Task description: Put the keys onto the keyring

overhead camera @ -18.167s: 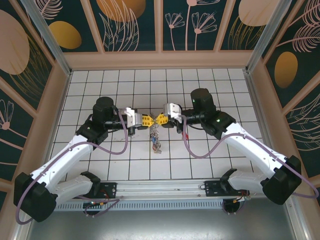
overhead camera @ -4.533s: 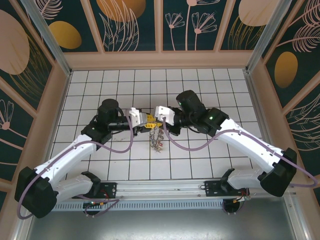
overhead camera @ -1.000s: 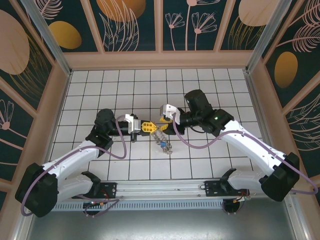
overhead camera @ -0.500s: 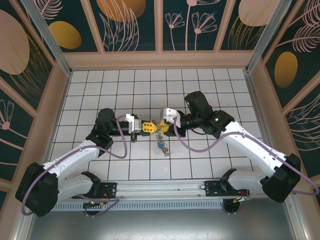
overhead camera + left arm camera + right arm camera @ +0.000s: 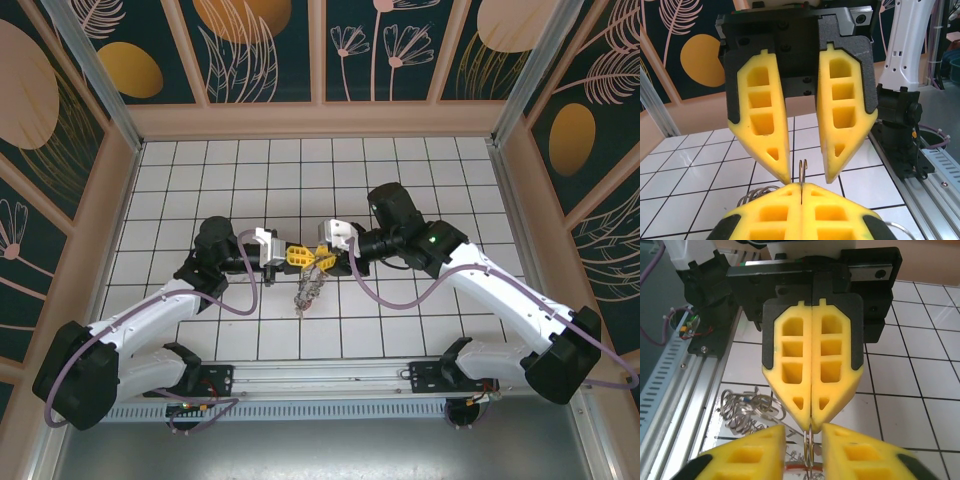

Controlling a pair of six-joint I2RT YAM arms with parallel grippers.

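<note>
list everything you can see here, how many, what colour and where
keyring: one, silvery wire, pinched at the tip of the left tool
keys: one bunch, too tangled to count, silvery, beneath the tools toward the near edge
table: one, white tiles with black lines
walls: dark teal floral panels, three sides
rail: one, metal, near edge
left arm: white and black, yellow-fingered tool shut on the keyring
right arm: white and black, right tool yellow-fingered, open, fingertips either side of the keyring

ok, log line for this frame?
left claw: shut on keyring | right claw: open, fingers either side of keyring | keys: bunched beneath claws
</note>
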